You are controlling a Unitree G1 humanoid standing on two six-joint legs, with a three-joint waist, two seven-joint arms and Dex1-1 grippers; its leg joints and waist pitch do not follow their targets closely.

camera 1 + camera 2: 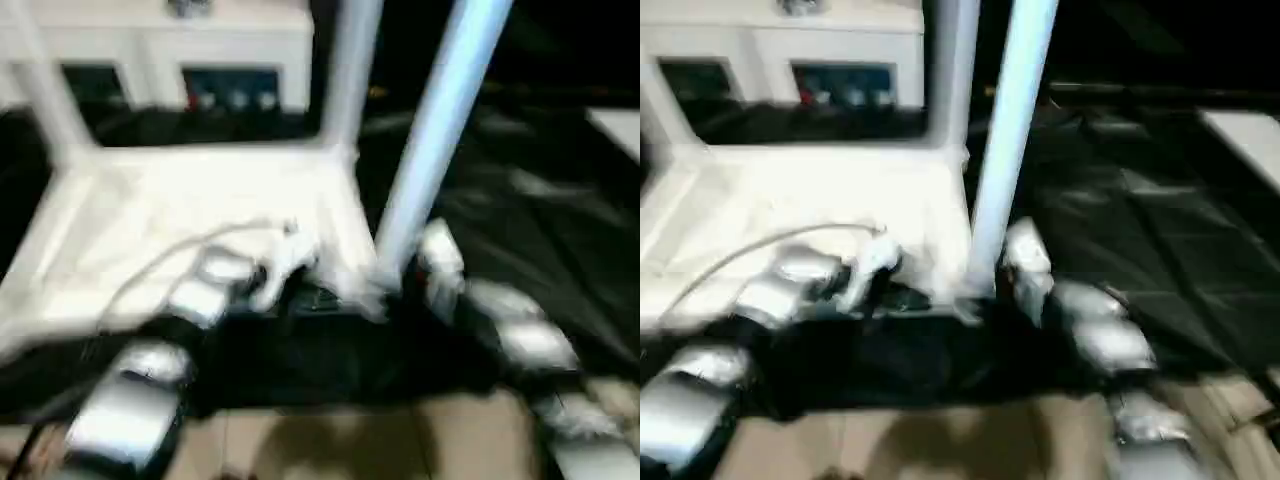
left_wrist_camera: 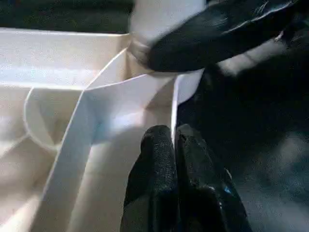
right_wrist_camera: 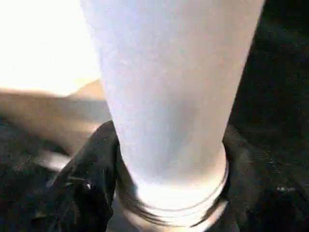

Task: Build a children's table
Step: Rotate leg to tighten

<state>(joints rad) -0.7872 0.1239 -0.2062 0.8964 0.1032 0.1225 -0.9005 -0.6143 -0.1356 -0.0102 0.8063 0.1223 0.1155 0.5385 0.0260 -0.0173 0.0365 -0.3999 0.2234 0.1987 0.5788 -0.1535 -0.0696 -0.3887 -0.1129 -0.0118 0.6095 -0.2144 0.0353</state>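
The white tabletop lies underside up on a black sheet, its ribs showing. Two white legs stand in its far corners, one at the left and one at the right. A third leg stands tilted at the near right corner socket. My right gripper is shut on this leg's base, with a black finger on each side of it. My left gripper is shut on the tabletop's thin rim just beside that corner.
A white cabinet with glass doors stands behind the tabletop. The black sheet spreads out to the right. Beige floor shows at the near edge, between my silver forearms.
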